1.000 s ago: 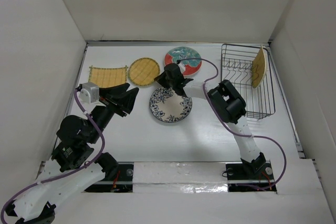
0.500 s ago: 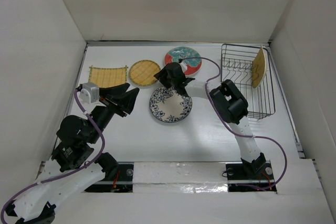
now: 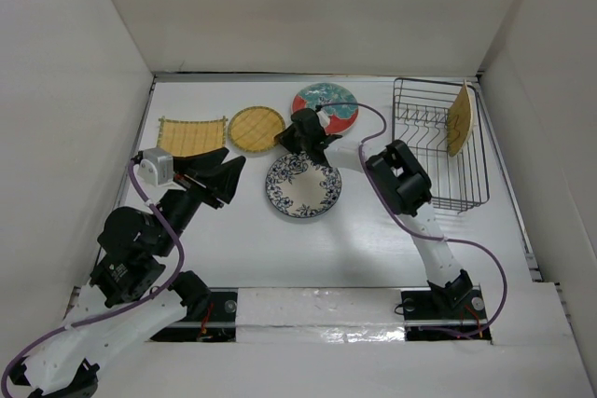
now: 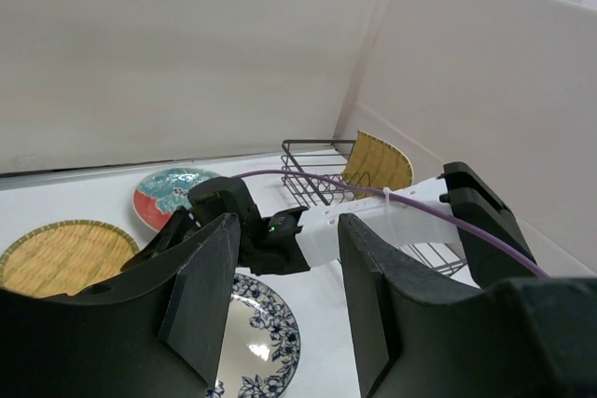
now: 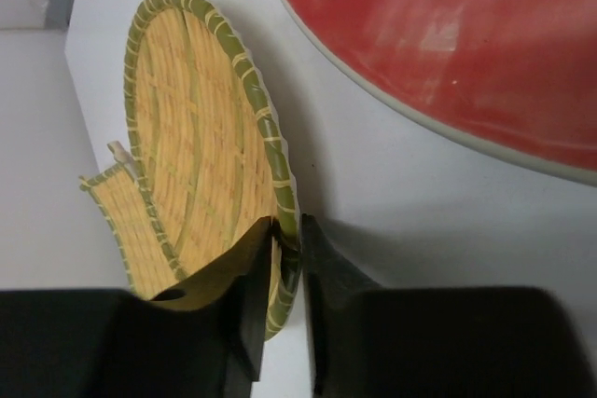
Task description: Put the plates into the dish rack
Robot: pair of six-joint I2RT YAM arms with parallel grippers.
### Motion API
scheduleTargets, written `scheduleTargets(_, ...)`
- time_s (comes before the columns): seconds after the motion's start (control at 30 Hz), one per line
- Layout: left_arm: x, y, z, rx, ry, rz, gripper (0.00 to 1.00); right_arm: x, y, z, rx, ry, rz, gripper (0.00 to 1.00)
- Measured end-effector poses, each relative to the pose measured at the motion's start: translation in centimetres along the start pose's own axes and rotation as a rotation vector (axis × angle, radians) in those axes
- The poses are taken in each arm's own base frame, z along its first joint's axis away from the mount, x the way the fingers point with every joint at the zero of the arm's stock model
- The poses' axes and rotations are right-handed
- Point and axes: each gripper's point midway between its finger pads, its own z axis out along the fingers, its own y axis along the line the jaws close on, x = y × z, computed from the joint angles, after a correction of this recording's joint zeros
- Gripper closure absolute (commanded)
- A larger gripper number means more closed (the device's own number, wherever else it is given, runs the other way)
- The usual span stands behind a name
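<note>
Yellow in the grip: pinching rim of round yellow woven-look plate (image 5: 201, 165) w/ right gripper (image 5: 285, 263), jaws narrow, one each side of the edge. Sitting on white table (image 3: 373, 249) twd the back, btwn square yellow woven-look plate (image 3: 191, 135) on left and round red-rimmed plate w/ teal pattern (image 3: 331, 100) on right. Nearer the arms, round blue-and-white floral plate (image 3: 303, 186), flat on table. At far right, black wire dish rack (image 3: 434, 123) w/ rounded-square yellow woven-look plate (image 3: 459, 118) standing on edge inside, by its right side. Hovering left of floral plate: left gripper (image 3: 233, 168), jaws apart, nothing btwn them.
</note>
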Motion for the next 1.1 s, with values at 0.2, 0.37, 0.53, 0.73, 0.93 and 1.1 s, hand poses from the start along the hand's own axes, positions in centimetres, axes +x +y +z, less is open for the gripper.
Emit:
scheduleTargets(0.2, 0.0, 0.0, 0.0, 0.001, -0.001, -0.001, 0.56, -0.1, 0.8, 0.0, -0.025, -0.007, 0.035, 1.0)
scheduleTargets(0.37, 0.0, 0.0, 0.0, 0.001, -0.001, -0.001, 0.56, -0.4, 0.7, -1.4, -0.012, -0.047, 0.015, 1.0)
scheduleTargets(0.53, 0.0, 0.0, 0.0, -0.001, -0.001, 0.0, 0.56, -2.1, 2.5, -4.9, -0.026, -0.123, -0.068, 1.0)
scheduleTargets(0.73, 0.0, 0.1, 0.0, -0.007, -0.002, 0.001, 0.55, -4.6, 7.2, -10.7, -0.144, -0.2, -0.139, 1.0)
scheduleTargets(0.93, 0.2, 0.3, 0.2, -0.015, 0.003, 0.007, 0.56, -8.6, 10.7, -17.1, -0.278, -0.279, -0.193, 1.0)
scheduleTargets(1.1, 0.6, 0.4, 0.4, -0.019, 0.016, 0.011, 0.55, -15.8, 9.6, -23.1, -0.234, -0.438, -0.309, 1.0)
